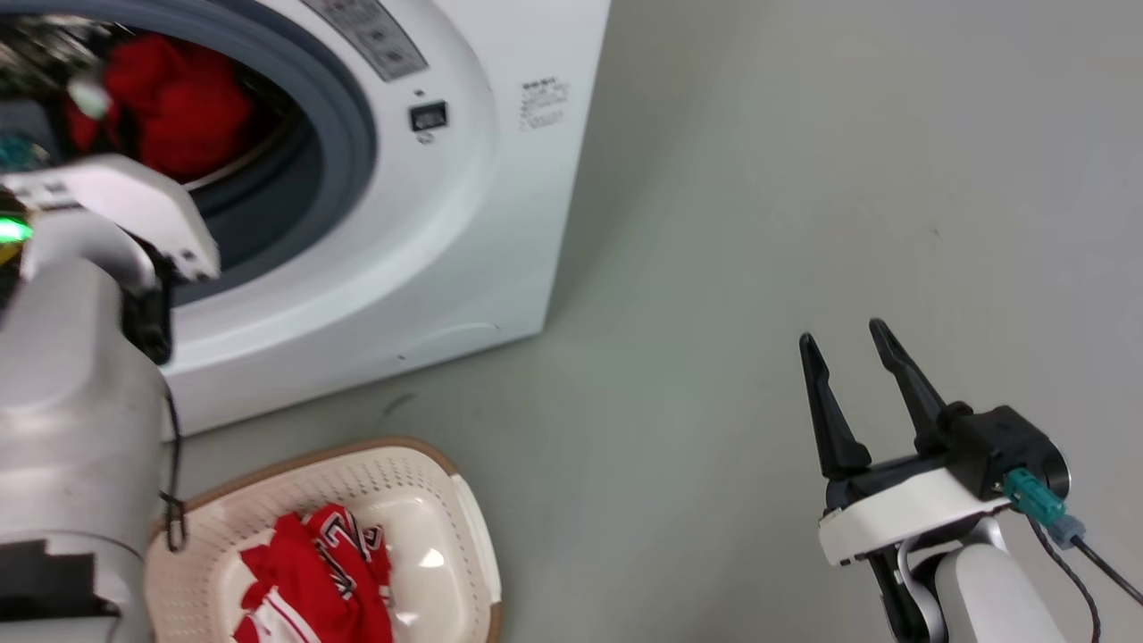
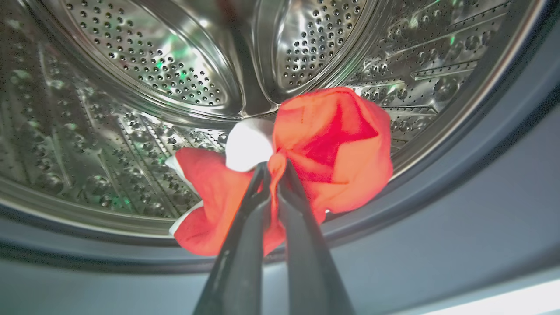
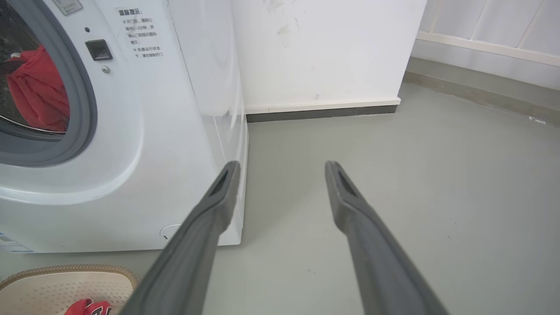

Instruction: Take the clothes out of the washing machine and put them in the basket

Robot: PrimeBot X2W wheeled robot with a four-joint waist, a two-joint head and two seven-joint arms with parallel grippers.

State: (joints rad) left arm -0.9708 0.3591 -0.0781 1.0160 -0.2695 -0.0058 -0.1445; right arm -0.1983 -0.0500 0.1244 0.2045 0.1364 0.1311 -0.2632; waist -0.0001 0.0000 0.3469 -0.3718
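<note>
Washer drum (image 2: pixel 144 65), red garment (image 2: pixel 337 144) clamped between jaws

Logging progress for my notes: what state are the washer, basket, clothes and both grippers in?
Washing machine: open.
Drum garment: gripped, not yet lifted out.
Left gripper: jaws shut on drum garment.
Right gripper: jaws open, empty.
Basket: holds one red garment.

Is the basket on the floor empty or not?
Not empty: the basket holds a crumpled red garment with black-and-white trim.
</note>
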